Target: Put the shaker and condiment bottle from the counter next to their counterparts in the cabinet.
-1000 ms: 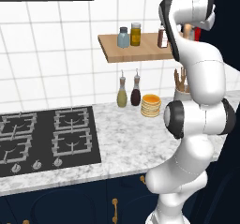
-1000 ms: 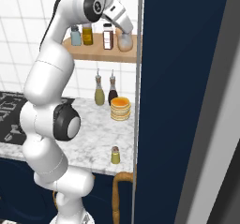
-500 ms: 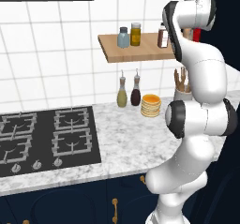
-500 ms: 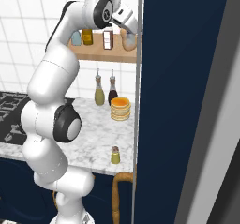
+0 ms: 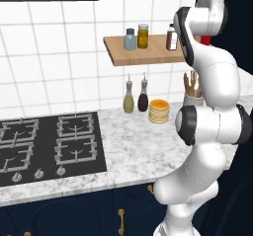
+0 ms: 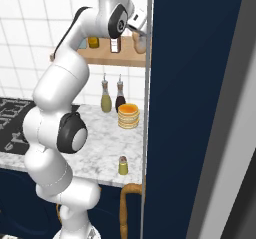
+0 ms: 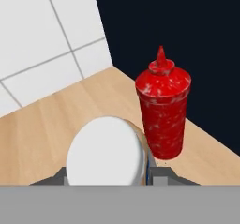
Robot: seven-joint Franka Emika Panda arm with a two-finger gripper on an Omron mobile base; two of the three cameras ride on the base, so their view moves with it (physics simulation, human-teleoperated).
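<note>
It is a home kitchen: a gas stove (image 5: 49,146) in a marble tabletop (image 5: 133,151), white wall tiles (image 5: 49,72), navy cupboards (image 5: 89,213).

No lettering, number or brand can be read anywhere. The brown jar (image 5: 171,37) on the wooden shelf (image 5: 148,56) carries a pale label, but it looks blank, perhaps only too small to tell. The red squeeze bottle (image 7: 162,113) shows mottled red with no print.

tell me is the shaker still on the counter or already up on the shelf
Still on the counter. The shaker stands upright near the front edge of the marbled counter, far below the wooden shelf.
</note>
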